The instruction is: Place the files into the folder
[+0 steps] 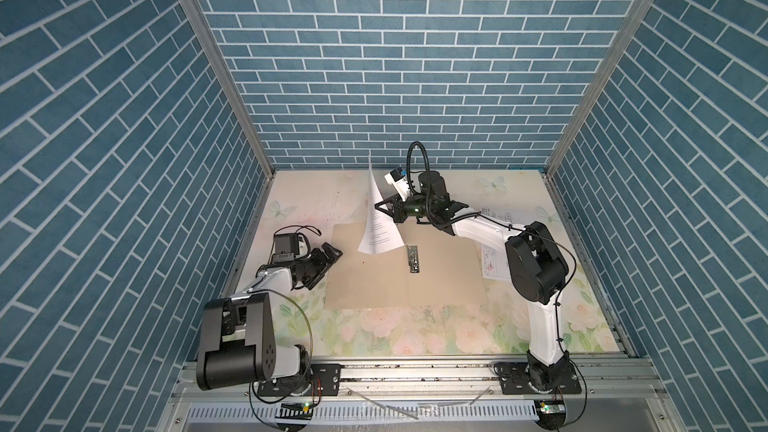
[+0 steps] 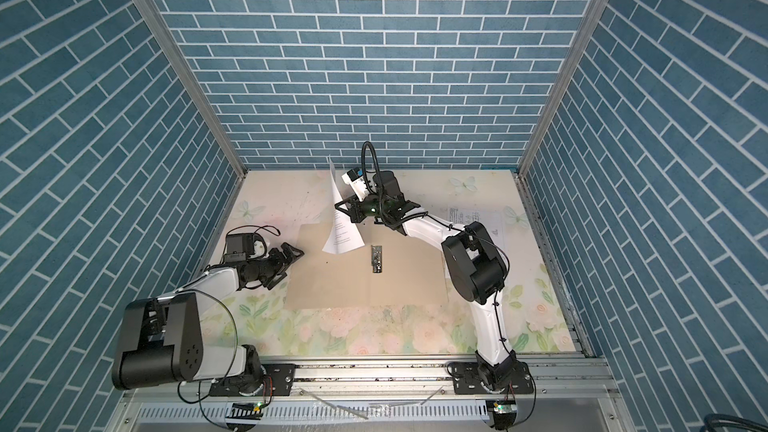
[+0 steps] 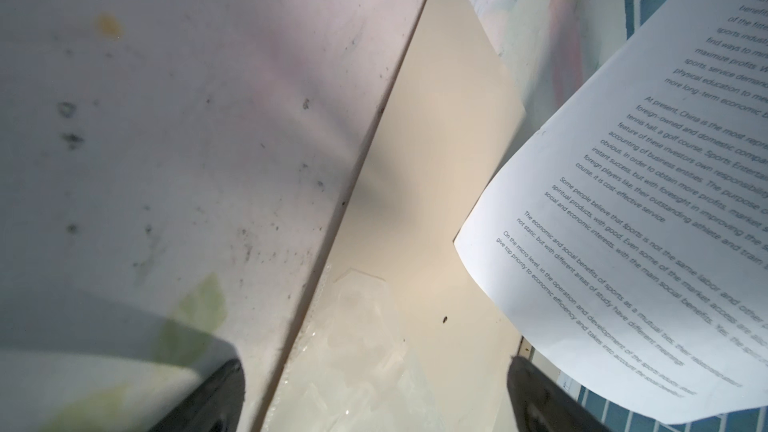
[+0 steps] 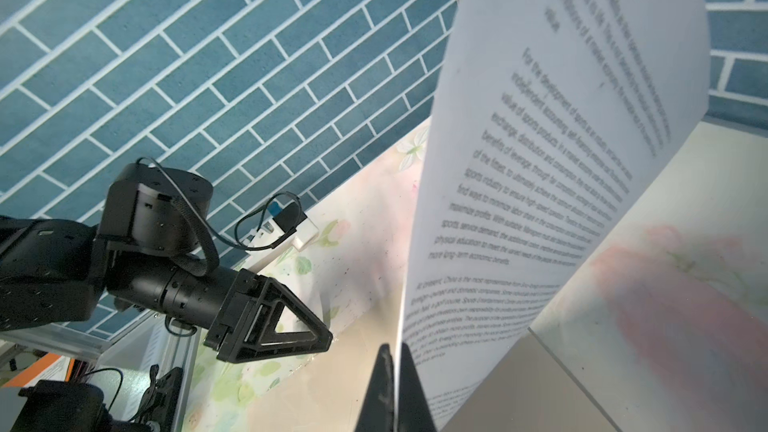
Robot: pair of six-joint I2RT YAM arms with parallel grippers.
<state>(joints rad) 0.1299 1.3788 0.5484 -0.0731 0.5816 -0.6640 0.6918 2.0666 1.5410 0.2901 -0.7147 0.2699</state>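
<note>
My right gripper pinches the text sheet, reading "Some people believe that sports", lifted over the open folder's far left; my left gripper gapes empty beside its left edge

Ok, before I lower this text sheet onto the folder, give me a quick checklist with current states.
1. Right claw pinching the printed text sheet: ok, shut on its edge.
2. Folder lying open and flat: ok.
3. Sheet over the folder: ok, its lower corner hangs above the left half.
4. Metal clip clear of the sheet: ok, beside it.
5. Left claw out of the way: ok, open at the folder's left edge.
6. Drawing sheet reachable: cannot tell, the right arm partly covers it.
</note>
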